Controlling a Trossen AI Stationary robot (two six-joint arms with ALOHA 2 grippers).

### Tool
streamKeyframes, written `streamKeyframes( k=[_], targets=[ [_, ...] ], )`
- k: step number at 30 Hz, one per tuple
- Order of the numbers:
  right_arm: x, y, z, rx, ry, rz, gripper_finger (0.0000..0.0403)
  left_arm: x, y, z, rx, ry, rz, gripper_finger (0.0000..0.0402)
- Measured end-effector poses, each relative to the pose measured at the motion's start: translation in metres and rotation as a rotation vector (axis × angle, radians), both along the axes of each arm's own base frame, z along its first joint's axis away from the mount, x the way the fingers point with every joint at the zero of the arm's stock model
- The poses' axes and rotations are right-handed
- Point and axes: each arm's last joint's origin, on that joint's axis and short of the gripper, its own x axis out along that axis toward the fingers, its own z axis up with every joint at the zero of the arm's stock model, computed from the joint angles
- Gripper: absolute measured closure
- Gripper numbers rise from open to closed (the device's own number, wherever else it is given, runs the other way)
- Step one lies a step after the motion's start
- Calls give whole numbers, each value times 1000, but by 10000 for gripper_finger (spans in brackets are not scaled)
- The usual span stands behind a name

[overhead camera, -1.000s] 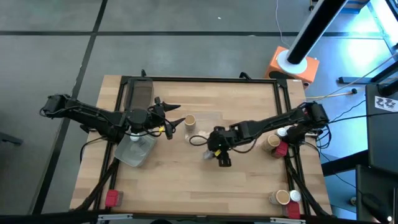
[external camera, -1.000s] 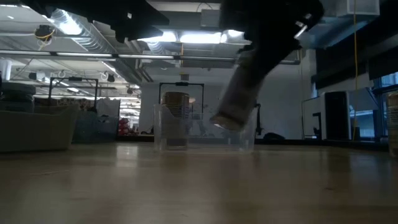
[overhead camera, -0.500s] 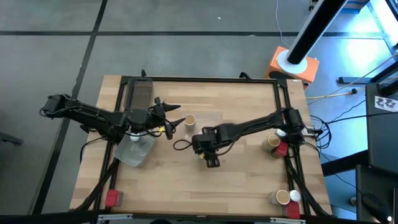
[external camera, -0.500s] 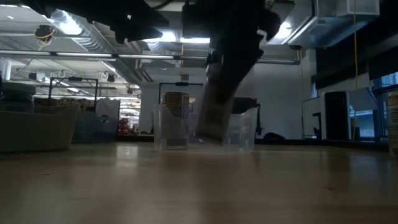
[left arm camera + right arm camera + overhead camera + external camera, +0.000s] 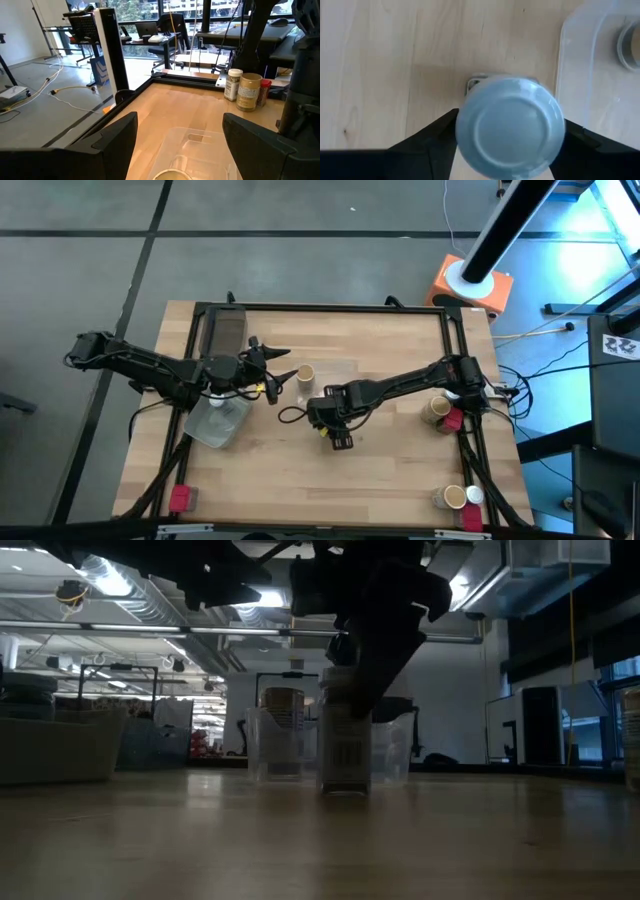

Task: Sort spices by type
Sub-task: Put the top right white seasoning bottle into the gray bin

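A white round-capped spice jar (image 5: 345, 755) stands upright on the table's middle, under my right gripper (image 5: 334, 430), which is opening around it; the right wrist view looks down on its cap (image 5: 510, 127). Just beyond it sits a clear tray (image 5: 600, 75) holding a tan jar (image 5: 305, 373). My left gripper (image 5: 283, 372) hovers open over the tray's left end, touching nothing; its own view shows the tray (image 5: 195, 142) between its fingers. More spices stand by the table's right edge (image 5: 445, 408). My right gripper is letting go of the white-capped jar, its cap (image 5: 470, 125) between the two fingers (image 5: 427, 137), one on each side. The fingers come from above, pointing down. The jar is upright, and in the low view its base (image 5: 345, 788) appears to rest on the table.
Another clear container (image 5: 218, 420) lies under the left arm near the table's left side. A tan and a white jar stand at the near right corner (image 5: 458, 497). Red pieces sit at both near corners (image 5: 180, 498). A black frame (image 5: 320, 307) rims the table.
My right gripper has carried the white-capped jar toward the table's left and down. The jar hung tilted a second ago and now stands upright with its base at the table, in front of the clear tray. The left arm has kept still.
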Motion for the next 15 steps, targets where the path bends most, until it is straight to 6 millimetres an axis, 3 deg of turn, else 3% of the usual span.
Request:
streamKeyframes(
  k=[8,15],
  targets=[
    [-4,0,3,-2,23,23,110,0,0,0,1,0,0,125],
    [-31,-5,47,5,18,3,103,0,0,0,3,3,0,125]
  ],
)
